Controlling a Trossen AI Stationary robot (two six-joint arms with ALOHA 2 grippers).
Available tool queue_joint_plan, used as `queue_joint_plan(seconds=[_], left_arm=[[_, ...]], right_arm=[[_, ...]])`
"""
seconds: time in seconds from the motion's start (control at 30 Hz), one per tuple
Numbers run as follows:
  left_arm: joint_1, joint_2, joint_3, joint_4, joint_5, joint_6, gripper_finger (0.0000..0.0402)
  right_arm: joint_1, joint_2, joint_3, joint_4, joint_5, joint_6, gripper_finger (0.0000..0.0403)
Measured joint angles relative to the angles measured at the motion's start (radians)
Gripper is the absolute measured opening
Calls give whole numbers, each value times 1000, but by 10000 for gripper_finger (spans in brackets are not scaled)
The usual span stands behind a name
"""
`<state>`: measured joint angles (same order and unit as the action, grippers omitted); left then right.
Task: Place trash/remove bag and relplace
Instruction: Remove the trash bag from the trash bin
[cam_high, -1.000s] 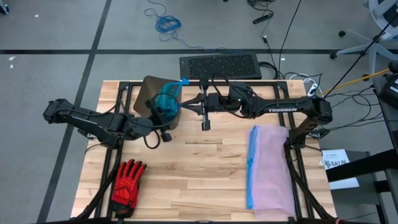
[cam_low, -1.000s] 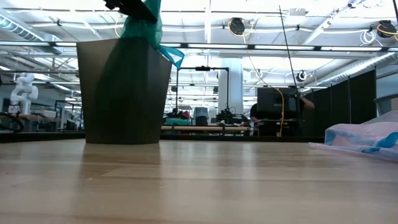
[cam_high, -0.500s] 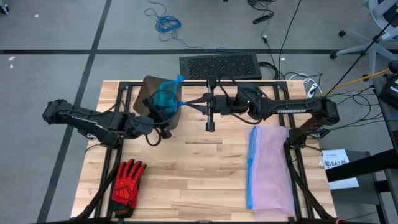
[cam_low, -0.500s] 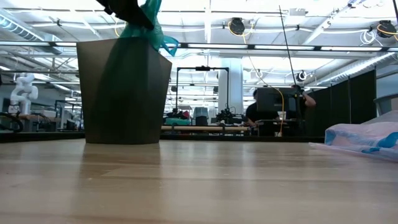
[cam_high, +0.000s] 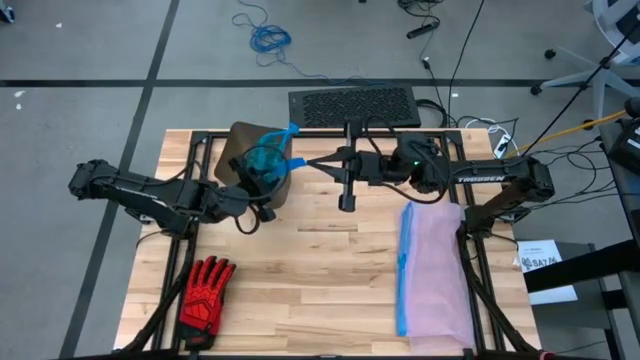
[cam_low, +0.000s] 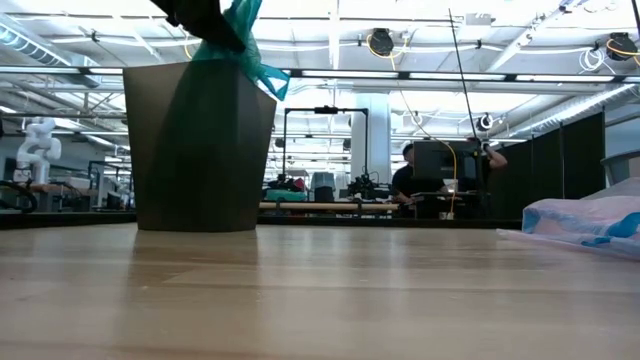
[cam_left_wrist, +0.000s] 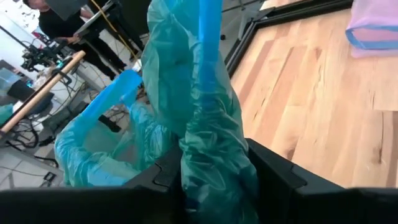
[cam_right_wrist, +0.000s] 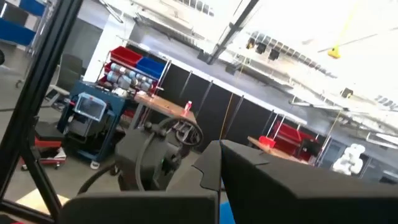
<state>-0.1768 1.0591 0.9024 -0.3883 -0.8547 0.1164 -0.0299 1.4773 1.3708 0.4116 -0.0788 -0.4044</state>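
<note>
Teal-green bag (cam_high: 267, 162) gathered into a tall bunch, long axis upright, rising out of the dark bin (cam_high: 240, 152) at the far left-centre of the worktop (cam_high: 320, 270); loose top flaring toward the right end effector in the high view, neck standing above the bin's rim in the low view (cam_low: 235, 30). Lower part spread inside the bin.

Left end effector (cam_left_wrist: 214, 180) partly spread and pinching the twisted neck of the bag (cam_left_wrist: 208, 124) between its two dark fingers (cam_left_wrist: 273, 174), directly over the bin. Left arm stretched low across the worktop from the left edge, elbow bent, wrist reaching in at the bin's near side.

Right end effector (cam_high: 300, 164) pressed together, holding the end of the bag's blue drawstring, tip just beside the bag's flared top. Right arm extended level from the right side, along the far edge of the worktop.

Red-and-black glove (cam_high: 205, 290) flat at the near left corner. Pale lilac bag (cam_high: 435, 270) with blue rim lying lengthwise at the right side.
</note>
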Motion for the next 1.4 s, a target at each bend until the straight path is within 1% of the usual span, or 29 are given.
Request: queue_joint_plan(seconds=[0.07,0.13,0.23,0.33,0.5,0.73,0.83,0.9,1.0,1.07,1.2,1.33,1.4], left_arm=[[0,-4,0,3,-16,2,141],[0,-7,0,23,-49,6,140],[-4,-28,0,46,-98,51,128],[-9,-57,2,77,-113,122,97],[-9,-84,63,84,-113,170,14],[-8,-97,190,92,-113,292,2],[-8,-97,243,117,-111,354,2],[-8,-97,274,140,-86,384,1],[-8,-97,306,150,-32,395,1],[-8,-97,317,150,7,395,1],[-8,-94,321,153,54,395,1],[-8,-91,322,183,77,405,1],[-8,-90,322,207,96,422,0]], right_arm=[[-2,0,0,-3,25,20,0],[-3,0,0,-14,89,23,2],[-4,1,0,-75,160,-31,19],[-4,2,-1,-115,210,-62,49],[-20,3,-1,-154,237,-27,112],[-62,21,-1,-191,231,76,184],[-84,51,-1,-205,169,92,206],[-98,77,-1,-198,132,133,218],[-118,121,-1,-131,126,176,236],[-138,150,-1,-53,106,213,246],[-184,214,-1,113,-57,326,259],[-218,280,9,273,-154,408,263],[-227,320,55,297,-227,453,264]])
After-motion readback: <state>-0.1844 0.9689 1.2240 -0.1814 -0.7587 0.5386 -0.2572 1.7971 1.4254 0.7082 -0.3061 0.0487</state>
